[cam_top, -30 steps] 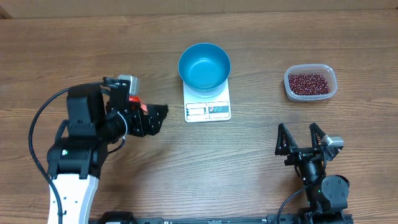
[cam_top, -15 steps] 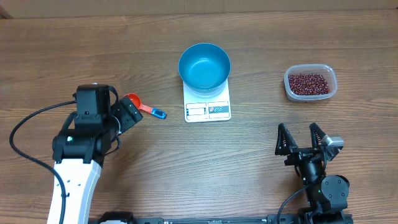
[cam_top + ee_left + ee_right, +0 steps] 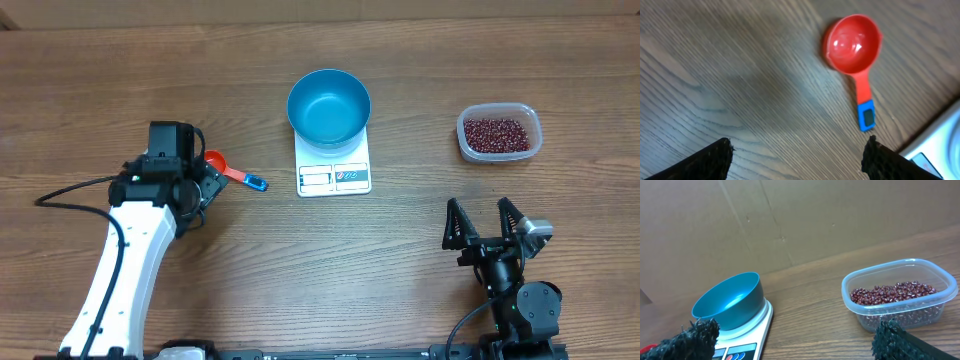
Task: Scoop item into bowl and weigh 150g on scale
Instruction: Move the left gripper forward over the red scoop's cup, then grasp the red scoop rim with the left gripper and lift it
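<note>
The blue bowl (image 3: 329,106) stands empty on the white scale (image 3: 334,177) at the table's middle back. The item, dark red-brown beans (image 3: 495,131), fills a clear container (image 3: 528,150) at the right. An orange-red scoop (image 3: 214,161) with a blue handle tip lies flat on the wood left of the scale. My left gripper (image 3: 207,185) hangs just beside it, open and empty; in the left wrist view the scoop (image 3: 852,42) lies beyond the spread fingertips of the left gripper (image 3: 799,147). My right gripper (image 3: 479,215) rests open near the front right, facing bowl (image 3: 730,302) and beans (image 3: 892,292).
The scale's display panel (image 3: 334,179) faces the front edge. The scale's corner (image 3: 940,150) shows at the right of the left wrist view. A brown cardboard wall (image 3: 790,220) rises behind the table. The left arm's black cable (image 3: 70,192) loops out to the left.
My left gripper has drawn back to the left, uncovering the scoop, which now lies alone on the table. The right arm has not moved.
</note>
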Robot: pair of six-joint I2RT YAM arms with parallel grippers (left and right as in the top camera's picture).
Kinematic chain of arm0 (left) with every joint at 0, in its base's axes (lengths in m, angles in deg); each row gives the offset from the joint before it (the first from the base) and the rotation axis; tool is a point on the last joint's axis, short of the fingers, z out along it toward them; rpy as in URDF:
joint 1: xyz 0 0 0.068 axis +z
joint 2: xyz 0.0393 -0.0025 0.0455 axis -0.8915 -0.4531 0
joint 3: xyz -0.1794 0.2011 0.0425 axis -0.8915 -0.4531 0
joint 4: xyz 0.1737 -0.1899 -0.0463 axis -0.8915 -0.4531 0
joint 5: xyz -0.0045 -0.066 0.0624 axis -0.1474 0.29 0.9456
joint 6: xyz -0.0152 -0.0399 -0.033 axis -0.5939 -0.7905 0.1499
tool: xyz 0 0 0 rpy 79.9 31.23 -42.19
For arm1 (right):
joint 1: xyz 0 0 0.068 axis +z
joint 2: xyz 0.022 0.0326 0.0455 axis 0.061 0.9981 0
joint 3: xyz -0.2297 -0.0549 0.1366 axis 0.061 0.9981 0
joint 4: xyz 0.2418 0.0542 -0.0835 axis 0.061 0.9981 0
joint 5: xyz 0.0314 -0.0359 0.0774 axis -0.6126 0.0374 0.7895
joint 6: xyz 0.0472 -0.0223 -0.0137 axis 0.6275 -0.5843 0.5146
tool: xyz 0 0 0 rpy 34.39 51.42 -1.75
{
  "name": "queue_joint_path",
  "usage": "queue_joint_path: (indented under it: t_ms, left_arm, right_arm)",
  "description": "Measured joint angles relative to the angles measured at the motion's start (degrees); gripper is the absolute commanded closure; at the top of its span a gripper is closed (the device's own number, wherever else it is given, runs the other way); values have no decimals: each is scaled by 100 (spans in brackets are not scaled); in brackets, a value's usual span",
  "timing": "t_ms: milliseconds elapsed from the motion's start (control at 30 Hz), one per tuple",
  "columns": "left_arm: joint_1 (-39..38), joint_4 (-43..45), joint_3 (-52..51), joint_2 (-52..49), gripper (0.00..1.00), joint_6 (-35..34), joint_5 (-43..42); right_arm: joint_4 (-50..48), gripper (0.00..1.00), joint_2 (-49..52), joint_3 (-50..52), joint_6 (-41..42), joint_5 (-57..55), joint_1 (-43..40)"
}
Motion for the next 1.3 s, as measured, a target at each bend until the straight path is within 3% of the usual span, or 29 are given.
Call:
queue_joint_path:
  t_ms: [533, 1167, 1267, 1300]
  left_arm:
    - [369, 337, 0, -656, 21, -315, 31]
    - [369, 2149, 0, -2055, 40, -544, 9]
    - [369, 2465, 0, -2282, 49, -553, -81]
    - [369, 2546, 0, -2358, 63, -562, -114]
  right_arm:
    - [-2, 0, 0, 2, 0, 0, -2]
    - [0, 0, 0, 2, 2, 0, 0]
    - [0, 0, 0, 0, 2, -2, 0]
    - [2, 0, 0, 2, 0, 0, 0]
